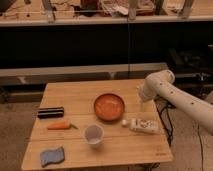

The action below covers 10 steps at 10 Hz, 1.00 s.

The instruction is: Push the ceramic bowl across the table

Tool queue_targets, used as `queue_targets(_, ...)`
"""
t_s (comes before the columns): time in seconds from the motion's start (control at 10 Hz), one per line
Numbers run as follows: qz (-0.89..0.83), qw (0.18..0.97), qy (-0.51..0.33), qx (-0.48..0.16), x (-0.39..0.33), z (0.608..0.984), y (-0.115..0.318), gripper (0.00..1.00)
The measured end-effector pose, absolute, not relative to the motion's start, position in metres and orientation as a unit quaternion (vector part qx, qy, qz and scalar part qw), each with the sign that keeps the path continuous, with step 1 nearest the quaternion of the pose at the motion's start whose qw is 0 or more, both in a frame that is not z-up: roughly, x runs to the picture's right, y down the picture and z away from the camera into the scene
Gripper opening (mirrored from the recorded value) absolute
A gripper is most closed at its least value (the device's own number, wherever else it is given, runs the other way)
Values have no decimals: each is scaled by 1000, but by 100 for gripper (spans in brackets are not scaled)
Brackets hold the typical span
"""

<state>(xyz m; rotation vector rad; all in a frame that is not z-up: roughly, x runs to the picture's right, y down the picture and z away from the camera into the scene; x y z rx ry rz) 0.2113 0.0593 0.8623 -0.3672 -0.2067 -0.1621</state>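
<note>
Ceramic bowl point(109, 106) sits mid-table, gripper point(144, 101) hanging near its right side, clenched or released I cannot tell; an off-centre shove probably skews the bowl into the cup point(93, 134) or the lying bottle point(144, 125).

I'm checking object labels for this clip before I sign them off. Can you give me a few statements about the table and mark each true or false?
1. The gripper is to the right of the ceramic bowl. True.
2. The carrot lies inside the bowl. False: it lies on the table, left of the bowl.
3. The white cup stands nearer the camera than the bowl. True.
4. The blue sponge sits at the table's far right corner. False: it is near the front left corner.
</note>
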Motion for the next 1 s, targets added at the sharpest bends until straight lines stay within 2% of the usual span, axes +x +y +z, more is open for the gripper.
queue_targets(1.0,-95,974,-109,-175,208,871,62,80)
